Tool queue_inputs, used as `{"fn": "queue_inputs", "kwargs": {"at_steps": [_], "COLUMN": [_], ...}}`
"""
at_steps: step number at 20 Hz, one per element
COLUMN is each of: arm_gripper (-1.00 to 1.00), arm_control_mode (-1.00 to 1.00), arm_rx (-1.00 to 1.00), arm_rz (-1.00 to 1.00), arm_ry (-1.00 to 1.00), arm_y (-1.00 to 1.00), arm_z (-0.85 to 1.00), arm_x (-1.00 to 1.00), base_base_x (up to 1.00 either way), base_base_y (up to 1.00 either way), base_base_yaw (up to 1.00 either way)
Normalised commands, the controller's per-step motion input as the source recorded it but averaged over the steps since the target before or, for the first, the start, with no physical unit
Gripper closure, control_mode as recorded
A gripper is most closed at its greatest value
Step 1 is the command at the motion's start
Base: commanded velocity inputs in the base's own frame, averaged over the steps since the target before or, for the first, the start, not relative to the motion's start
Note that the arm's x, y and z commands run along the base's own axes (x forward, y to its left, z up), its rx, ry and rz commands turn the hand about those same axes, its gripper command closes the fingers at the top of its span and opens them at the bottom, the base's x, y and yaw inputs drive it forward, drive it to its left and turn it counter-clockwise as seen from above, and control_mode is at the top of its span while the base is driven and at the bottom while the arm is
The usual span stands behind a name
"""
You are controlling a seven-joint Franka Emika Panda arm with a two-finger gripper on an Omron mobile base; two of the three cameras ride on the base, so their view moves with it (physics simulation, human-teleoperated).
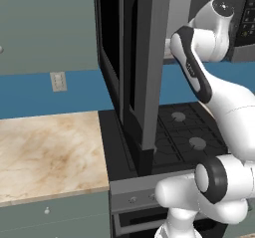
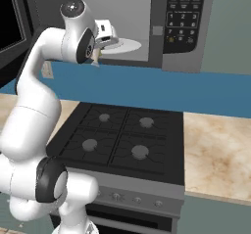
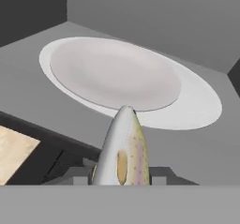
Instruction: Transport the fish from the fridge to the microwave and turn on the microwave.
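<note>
The black microwave (image 2: 184,17) hangs above the stove with its door (image 1: 144,67) swung wide open. Inside lies the white round turntable (image 3: 117,73), with a pinkish-grey plate on it, also seen as a pale disc (image 2: 125,45). My gripper (image 2: 105,36) is at the mouth of the cavity, just in front of the turntable's near edge. It is shut on the fish (image 3: 123,148), a slender silver-grey body with a speckled side that points toward the turntable. The fish's other end (image 2: 95,57) hangs below the hand. The fridge is out of view.
A black gas stove (image 2: 117,135) sits directly beneath the microwave. Marble counters flank it on the left (image 1: 50,152) and right (image 2: 215,150). The open microwave door stands as a tall dark panel left of the arm. A wall outlet (image 1: 58,81) sits on the blue backsplash.
</note>
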Motion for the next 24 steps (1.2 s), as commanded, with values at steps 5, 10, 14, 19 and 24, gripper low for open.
{"fn": "queue_inputs", "kwargs": {"at_steps": [5,10,14,19,24], "arm_gripper": [1.0,1.0,1.0,1.0,1.0], "arm_control_mode": [-1.0,-1.0,-1.0,-1.0,-1.0], "arm_rx": [0.02,0.01,0.0,0.0,0.0], "arm_rz": [-0.03,-0.02,-0.01,-0.01,-0.01], "arm_ry": [0.09,0.06,0.01,0.0,0.0], "arm_y": [0.0,0.0,0.0,0.0,0.0], "arm_z": [0.0,0.0,0.0,0.0,-0.03], "arm_x": [0.53,0.43,0.29,0.26,0.28], "base_base_x": [0.0,0.0,0.0,0.0,0.0], "base_base_y": [0.0,0.0,0.0,0.0,0.0], "base_base_yaw": [0.0,0.0,0.0,0.0,0.0]}}
